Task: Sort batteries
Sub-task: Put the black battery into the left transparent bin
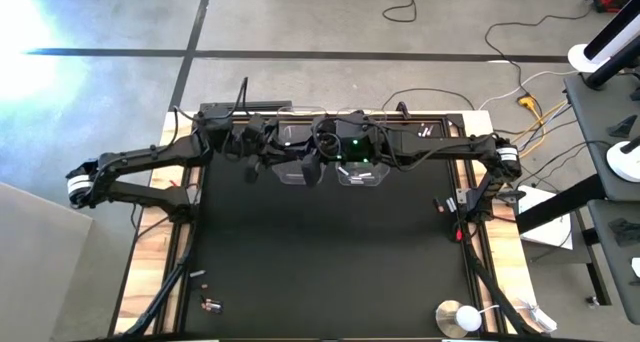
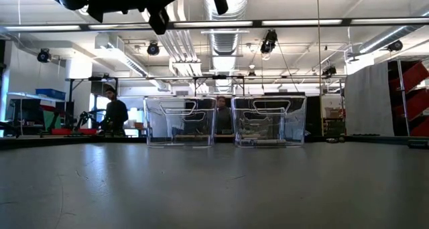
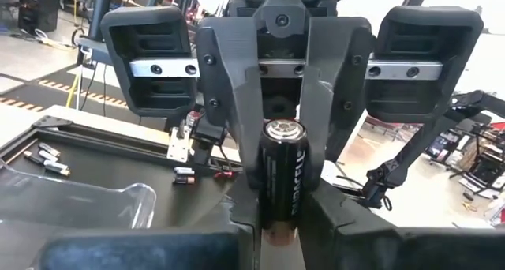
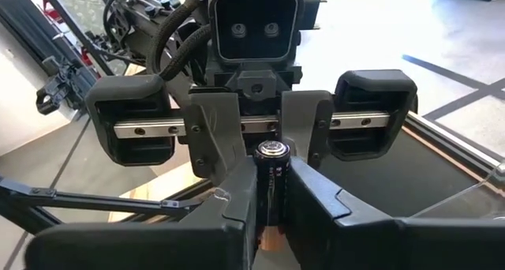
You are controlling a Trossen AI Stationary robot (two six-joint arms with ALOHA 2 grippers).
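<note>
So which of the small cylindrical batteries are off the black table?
The two black cylindrical batteries pinched in the left gripper and right gripper, one in each; the other batteries lie loose on the black table or in the right clear bin.

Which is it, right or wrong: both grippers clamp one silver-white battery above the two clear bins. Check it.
Wrong: the batteries are black, as the wrist views show. The left gripper and right gripper each clamp one above the clear bins.

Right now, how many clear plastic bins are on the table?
2. The left clear rectangular plastic bin and the right clear rectangular plastic bin stand side by side toward the black table's far side.
</note>
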